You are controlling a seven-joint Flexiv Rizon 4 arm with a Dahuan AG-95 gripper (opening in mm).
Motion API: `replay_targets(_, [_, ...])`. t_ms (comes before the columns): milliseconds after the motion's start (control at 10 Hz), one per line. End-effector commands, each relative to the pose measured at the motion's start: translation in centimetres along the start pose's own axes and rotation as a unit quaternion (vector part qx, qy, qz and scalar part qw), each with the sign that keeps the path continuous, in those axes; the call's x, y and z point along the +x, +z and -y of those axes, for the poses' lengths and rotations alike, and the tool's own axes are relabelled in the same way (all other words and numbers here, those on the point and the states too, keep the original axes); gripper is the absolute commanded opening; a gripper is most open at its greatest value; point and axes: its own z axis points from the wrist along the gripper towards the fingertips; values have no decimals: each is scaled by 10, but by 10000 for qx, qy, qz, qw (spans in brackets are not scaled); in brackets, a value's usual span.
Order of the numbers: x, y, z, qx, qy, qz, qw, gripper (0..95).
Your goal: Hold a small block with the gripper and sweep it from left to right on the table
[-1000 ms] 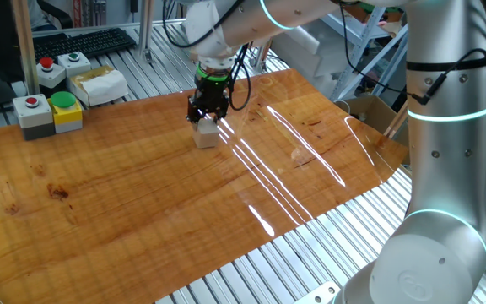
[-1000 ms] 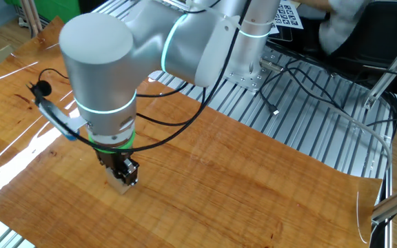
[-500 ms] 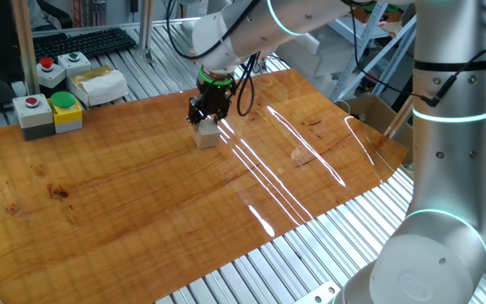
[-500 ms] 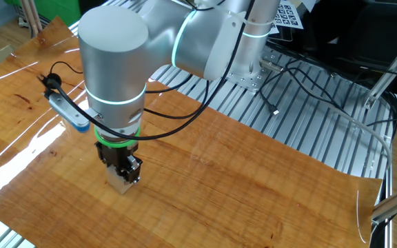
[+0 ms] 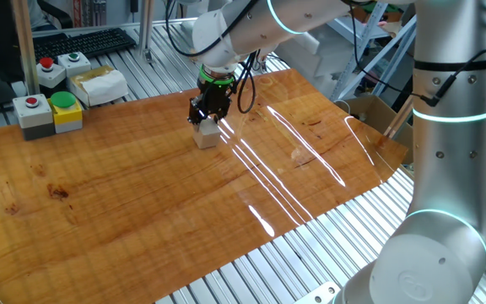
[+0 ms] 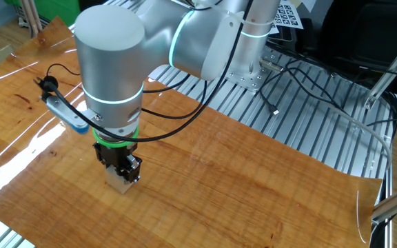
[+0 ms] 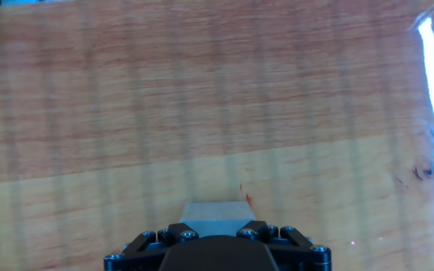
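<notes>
Small block (image 5: 207,135) is clamped between narrow jaws of the gripper (image 5: 207,123), pressed flat on the table (image 5: 142,203), far side, so it can be dragged rightward.

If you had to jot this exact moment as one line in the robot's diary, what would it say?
phase: sweep | gripper: shut on small block | small block: resting on table | nearby: grey button boxes at the board's edge, untouched
</notes>
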Motion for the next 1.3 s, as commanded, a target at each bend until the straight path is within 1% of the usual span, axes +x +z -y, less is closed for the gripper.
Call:
replay_targets(100, [1,-1,0,7,-295,-33,9996,0])
replay_targets(300, [1,-1,0,-3,-515,-60,9987,0])
replay_targets(600, [1,-1,0,-8,-694,-41,9976,0])
replay_targets(900, [1,-1,0,-7,-727,-23,9973,0])
replay_targets(1300, [1,-1,0,-10,-649,-49,9979,0])
